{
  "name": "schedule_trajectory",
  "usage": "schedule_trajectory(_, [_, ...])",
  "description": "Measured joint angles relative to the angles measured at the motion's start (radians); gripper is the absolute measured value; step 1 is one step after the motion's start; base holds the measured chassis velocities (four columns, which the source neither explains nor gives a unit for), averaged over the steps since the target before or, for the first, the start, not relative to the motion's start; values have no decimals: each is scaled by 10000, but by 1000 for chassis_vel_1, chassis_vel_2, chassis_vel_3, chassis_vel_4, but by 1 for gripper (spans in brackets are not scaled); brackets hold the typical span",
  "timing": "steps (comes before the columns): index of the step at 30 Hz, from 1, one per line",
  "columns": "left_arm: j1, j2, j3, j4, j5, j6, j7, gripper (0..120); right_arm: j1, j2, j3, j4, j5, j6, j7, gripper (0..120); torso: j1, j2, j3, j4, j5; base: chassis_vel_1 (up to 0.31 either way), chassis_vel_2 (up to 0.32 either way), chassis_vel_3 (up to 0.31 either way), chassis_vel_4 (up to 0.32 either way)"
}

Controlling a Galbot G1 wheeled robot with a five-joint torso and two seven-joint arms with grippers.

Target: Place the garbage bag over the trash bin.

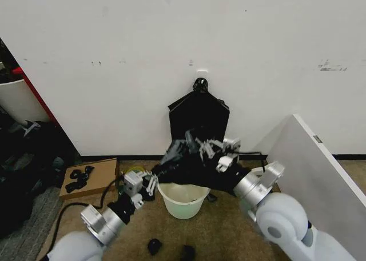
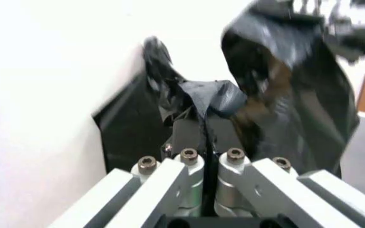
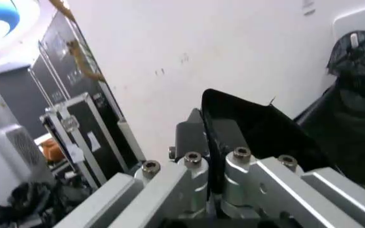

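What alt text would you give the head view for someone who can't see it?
Both tools, left tool and right tool, hold a loose glossy black plastic garbage bag stretched just above a round white plastic trash bin on the floor. Behind, a flat black knotted bag bundle hangs on the white wall.

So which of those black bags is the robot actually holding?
The loose, crinkled garbage bag stretched above the trash bin, pinched by the left pincer and right pincer. The flat knotted bag bundle hangs untouched on the wall.

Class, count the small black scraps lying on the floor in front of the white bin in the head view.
2. One scrap lies on the floor before the trash bin, toward the robot's left; the other scrap lies beside it, nearer the picture's bottom edge. The arms may hide more.
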Motion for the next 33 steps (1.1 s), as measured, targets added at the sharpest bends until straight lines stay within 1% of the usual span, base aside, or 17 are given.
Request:
schedule_trajectory(2, [46, 67, -384, -167, -274, 24, -25, 0, 31, 9, 21, -125, 101, 20, 14, 0, 0, 0, 0, 0, 0, 0, 0, 0, 0])
schedule_trajectory(4, [54, 68, -469, -190, -343, 33, -32, 0, 29, 49, 8, -175, 102, 25, 14, 0, 0, 0, 0, 0, 0, 0, 0, 0, 0])
schedule_trajectory(7, [61, 54, -503, -191, -369, 45, -49, 0, 44, 143, -61, -288, 103, 25, 23, 0, 0, 0, 0, -2, 1, 0, 0, 0, 0])
schedule_trajectory(11, [169, -154, -466, -10, -317, 32, -55, 0, 440, 644, -486, -1153, 92, 111, 171, 0, 0, 0, 0, 2, 0, 0, 0, 0, 0])
schedule_trajectory(12, [169, -154, -466, -10, -317, 32, -55, 0, 440, 644, -486, -1153, 92, 111, 171, 0, 0, 0, 0, 2, 0, 0, 0, 0, 0])
schedule_trajectory(15, [50, -370, -152, 508, -311, -39, -58, 0, 547, 866, -608, -1568, 55, 155, 251, 0, 0, -2, 0, 4, 0, 0, 0, 0, 0])
schedule_trajectory(16, [-75, -508, 104, 892, -298, -70, -73, 0, 537, 884, -625, -1695, 43, 167, 255, 0, 0, -3, 1, 1, -1, 0, 0, 0, 0])
schedule_trajectory(18, [-282, -749, 434, 1389, -251, -79, -105, 0, 452, 843, -624, -1787, 24, 196, 248, 0, 0, -2, 0, 0, 0, 0, 0, 0, 0])
schedule_trajectory(20, [-294, -762, 451, 1414, -247, -79, -107, 0, 440, 837, -623, -1795, 22, 198, 245, 0, 0, -2, 1, 0, 0, 0, 0, 0, 0])
schedule_trajectory(21, [-607, -1009, 715, 1868, -153, -79, -116, 0, 297, 779, -614, -1882, -1, 239, 207, 0, 0, -2, 0, 1, -2, 0, 0, 0, 0])
schedule_trajectory(25, [-1170, -1304, 914, 2664, -33, -80, -157, 0, 34, 865, -613, -2263, -132, 310, 172, 0, 0, -2, 0, -3, -1, 0, 0, 0, 0])
schedule_trajectory(26, [-1170, -1304, 914, 2664, -33, -80, -157, 0, 34, 865, -613, -2263, -132, 310, 172, 0, 0, -2, 0, -3, -1, 0, 0, 0, 0])
schedule_trajectory(30, [-1405, -1481, 993, 3177, -22, -76, -257, 0, -175, 1055, -703, -2675, -354, 403, 198, 0, 0, -2, 0, 0, -1, 0, 0, 0, 0])
schedule_trajectory(33, [-1295, -1632, 1055, 3357, 141, -78, -269, 0, -401, 1256, -951, -3131, -923, 619, 187, 0, 0, -2, 0, -2, 0, 0, 0, 0, 0])
